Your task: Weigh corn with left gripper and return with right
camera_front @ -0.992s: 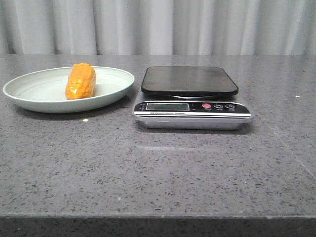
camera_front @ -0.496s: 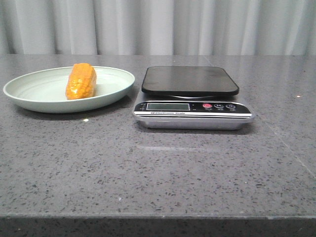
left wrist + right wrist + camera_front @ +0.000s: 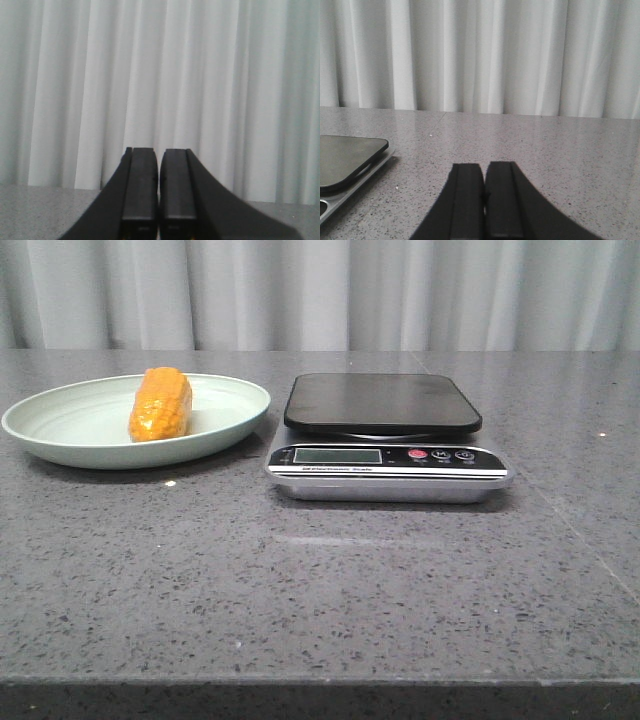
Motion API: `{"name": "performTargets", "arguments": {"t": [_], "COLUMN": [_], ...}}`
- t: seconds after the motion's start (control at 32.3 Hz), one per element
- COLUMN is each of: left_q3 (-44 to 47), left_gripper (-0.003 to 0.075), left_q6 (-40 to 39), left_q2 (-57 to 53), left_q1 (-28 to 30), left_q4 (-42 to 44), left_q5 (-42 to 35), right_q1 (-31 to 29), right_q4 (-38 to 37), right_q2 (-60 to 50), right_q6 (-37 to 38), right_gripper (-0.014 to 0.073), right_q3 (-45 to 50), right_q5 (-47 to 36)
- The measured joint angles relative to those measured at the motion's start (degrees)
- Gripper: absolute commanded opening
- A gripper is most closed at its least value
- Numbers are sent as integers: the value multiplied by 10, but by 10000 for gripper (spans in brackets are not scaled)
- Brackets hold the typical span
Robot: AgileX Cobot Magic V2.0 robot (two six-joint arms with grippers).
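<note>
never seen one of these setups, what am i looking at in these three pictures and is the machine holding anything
This is a two-armed robot at a grey stone table. The wide picture comes from a camera that looks forward over the table, the way the robot faces; neither arm shows in it.

On the table, to the left, a pale green plate holds a short orange-yellow corn cob. Beside it, to the right, stands a kitchen scale with a dark, bare weighing top.

The other two pictures come from cameras on the arms' wrists. Each shows that arm's grasping tool as two black fingers: the left tool faces the white curtain, and the right tool is low over the table with the scale's corner at the edge of the view.

Both tools are shut with nothing between the fingers, so nothing is held.
</note>
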Motion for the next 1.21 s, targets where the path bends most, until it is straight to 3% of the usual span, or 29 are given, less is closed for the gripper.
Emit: {"name": "performTargets", "arguments": {"t": [0.15,0.28,0.65,0.77,0.99,1.05,1.21], "left_q3": [-110,-152,-154,-158,-195,-210,-250], "left_gripper": [127,127,138,230,552,592,598], "left_q6": [0,0,-1,-1,-1,-1,-1], "left_q2": [90,144,233,248,280,294,345], "left_q1": [-13,-49,-76,-76,-82,-87,-107], "left_q4": [2,-4,-13,-20,-22,-25,-34], "left_q5": [161,234,269,279,313,319,323], "right_q1": [0,0,0,0,0,0,0], "right_q4": [0,0,0,0,0,0,0], "right_q2": [0,0,0,0,0,0,0], "right_q6": [0,0,0,0,0,0,0], "right_gripper": [151,151,151,151,151,151,151], "right_q3": [0,0,0,0,0,0,0], "right_q5": [0,0,0,0,0,0,0]}}
